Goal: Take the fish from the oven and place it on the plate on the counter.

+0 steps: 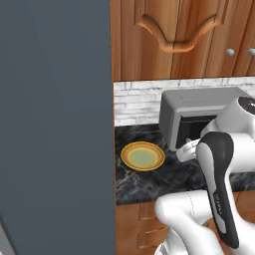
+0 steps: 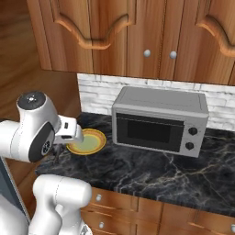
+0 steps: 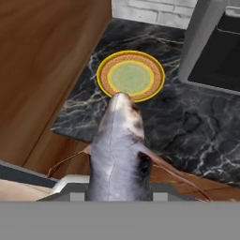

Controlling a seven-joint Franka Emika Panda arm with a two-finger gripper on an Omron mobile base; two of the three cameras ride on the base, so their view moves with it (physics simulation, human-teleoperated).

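Note:
The grey-brown fish (image 3: 119, 150) juts forward out of my gripper (image 3: 119, 191), which is shut on it; the fish's body hides the fingertips. Its head points at the round yellow-orange plate (image 3: 131, 76), which lies bare on the black marble counter (image 3: 187, 126) a short way ahead and below. From the base views the plate (image 1: 143, 156) (image 2: 87, 141) sits at the counter's left end, and my hand (image 1: 186, 150) hovers in front of it, near the counter's front edge. The oven is in view.
A silver toaster oven (image 2: 158, 121) (image 1: 199, 112) stands on the counter right of the plate, against white brick tiles. A tall wooden side panel (image 3: 42, 70) borders the counter's left end. A flat grey panel (image 1: 55, 124) stands left. Wooden wall cabinets (image 2: 137, 32) hang above.

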